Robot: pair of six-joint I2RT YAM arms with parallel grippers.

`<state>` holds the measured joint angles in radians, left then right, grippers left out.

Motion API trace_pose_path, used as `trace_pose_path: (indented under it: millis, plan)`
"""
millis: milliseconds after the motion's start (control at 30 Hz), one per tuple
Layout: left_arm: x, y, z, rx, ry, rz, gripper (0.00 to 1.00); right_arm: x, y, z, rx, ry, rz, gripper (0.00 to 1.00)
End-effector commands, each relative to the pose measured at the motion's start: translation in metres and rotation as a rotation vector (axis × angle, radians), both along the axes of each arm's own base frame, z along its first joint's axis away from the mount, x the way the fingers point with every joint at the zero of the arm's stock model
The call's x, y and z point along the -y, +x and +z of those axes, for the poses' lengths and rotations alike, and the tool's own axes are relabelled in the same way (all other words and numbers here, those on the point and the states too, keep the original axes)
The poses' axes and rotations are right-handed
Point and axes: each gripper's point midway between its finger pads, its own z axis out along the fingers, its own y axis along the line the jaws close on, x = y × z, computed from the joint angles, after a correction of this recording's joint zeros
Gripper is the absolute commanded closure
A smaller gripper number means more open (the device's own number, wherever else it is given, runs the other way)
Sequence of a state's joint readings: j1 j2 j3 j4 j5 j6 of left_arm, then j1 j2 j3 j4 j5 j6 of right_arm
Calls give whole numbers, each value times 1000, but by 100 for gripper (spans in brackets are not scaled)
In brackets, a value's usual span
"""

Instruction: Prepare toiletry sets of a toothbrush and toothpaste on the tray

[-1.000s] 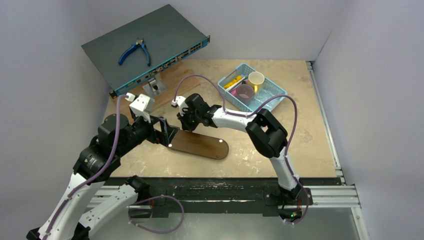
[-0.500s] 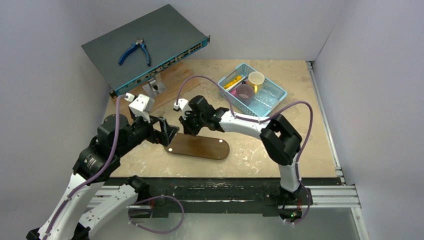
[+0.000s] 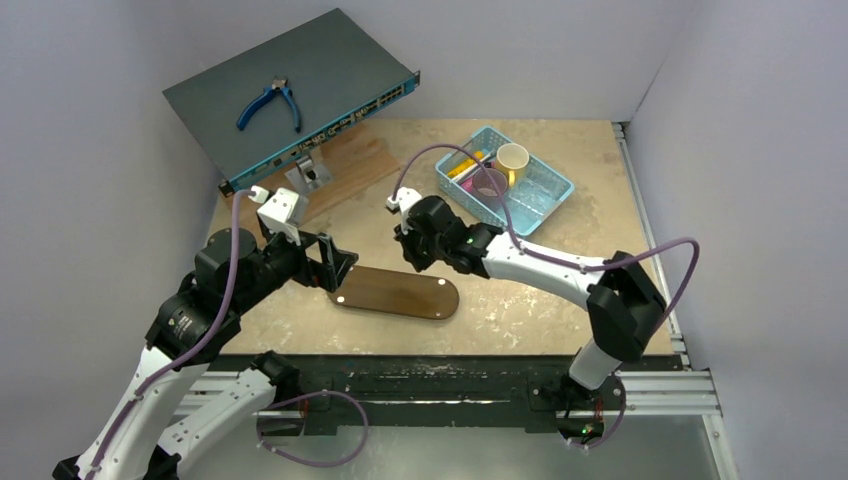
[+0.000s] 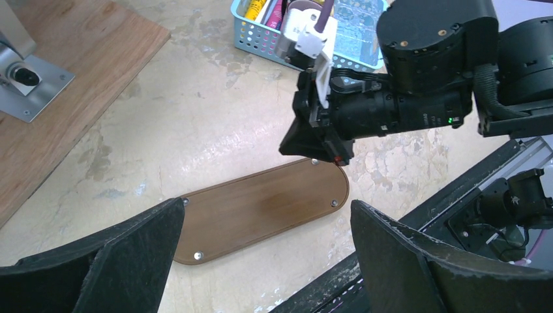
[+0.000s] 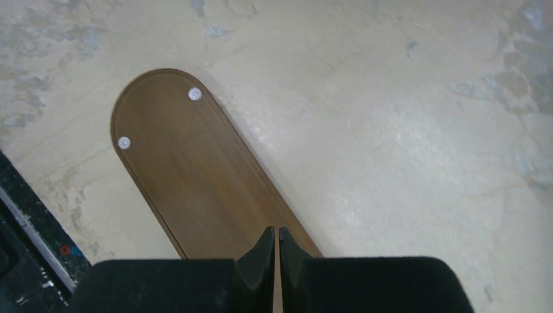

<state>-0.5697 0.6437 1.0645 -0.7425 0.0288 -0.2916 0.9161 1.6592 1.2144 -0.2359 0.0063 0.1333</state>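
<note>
Tray (image 3: pixel 398 293) is lying flat on the table (image 3: pixel 560 300), near the front edge, with its long axis running from about 10 o'clock to 4 o'clock in the top view. Pale dots are showing at both of its rounded ends.

Left gripper (image 3: pixel 338 262) is hanging just off the tray's 10 o'clock end with its fingers spread wide and gripping nothing; in the left wrist view the tray is showing between the two dark pads. Right gripper (image 5: pixel 272 229) is reaching in from 3 o'clock and hanging at the tray's 12 o'clock edge, its fingers pressed together with nothing between them. Its tips are not touching the wood.

Toothpaste tubes, one yellow (image 4: pixel 255 8) and one pink (image 4: pixel 277 10), are lying in the basket (image 3: pixel 548 196), which is sitting at about 1 o'clock from the tray, well apart from it. Two cups, yellow (image 3: pixel 513 158) and purple (image 3: pixel 489 183), are standing in the same basket. No toothbrush can be made out there for certain.

At 11 o'clock a switch (image 3: pixel 300 80) is resting tilted, with blue pliers (image 3: pixel 270 103) lying on its top, and a wooden board (image 3: pixel 350 165) is lying below its front edge.
</note>
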Motion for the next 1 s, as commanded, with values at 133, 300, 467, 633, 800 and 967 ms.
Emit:
trace_pose_path:
  millis: [133, 300, 467, 633, 800, 967]
  plan:
    - [0, 2, 3, 24, 9, -6, 2, 67, -20, -5, -67, -46, -284, 76]
    - [1, 1, 3, 24, 5, -11, 2, 97, -37, -17, -117, -70, -386, 58]
    - [2, 1, 3, 21, 6, -16, 2, 117, -52, -33, -178, -87, -465, 52]
    - [2, 1, 3, 20, 6, -17, 2, 126, -62, -42, -218, -88, -513, 50]
    - [2, 1, 2, 19, 7, -16, 2, 131, -67, -55, -248, -107, -539, 50]
    - [2, 1, 2, 19, 7, -16, 2, 128, -67, -65, -269, -108, -550, 51]
